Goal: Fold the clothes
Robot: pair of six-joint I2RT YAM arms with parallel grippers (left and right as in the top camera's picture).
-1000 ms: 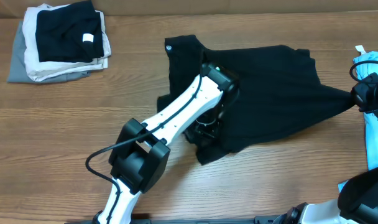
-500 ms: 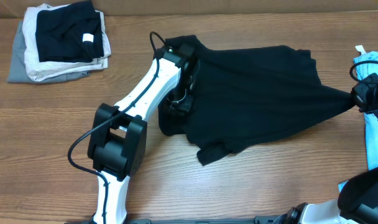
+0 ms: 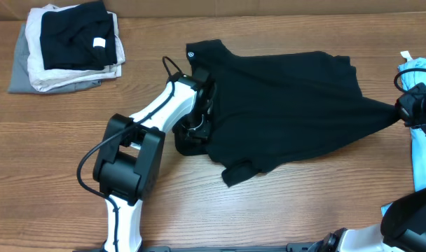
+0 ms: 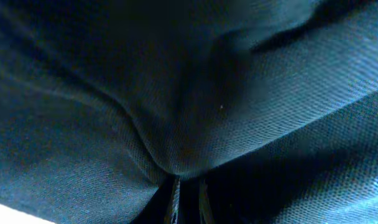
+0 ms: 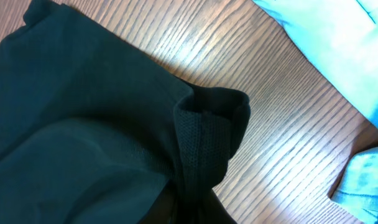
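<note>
The wood-grain tabletop carries everything. My black garment, a soft fine-knit fabric, sprawls crumpled from the middle toward the right edge, one corner drawn into a taut point. A squared stack of folded clothes, black on cream on grey, sits at the far left corner. A light blue shirt lies bunched at the right edge. My left gripper is closing on a gather of the garment's left border. My right gripper is clamped on that taut corner. A small round white logo marks the garment's far left tip.
</note>
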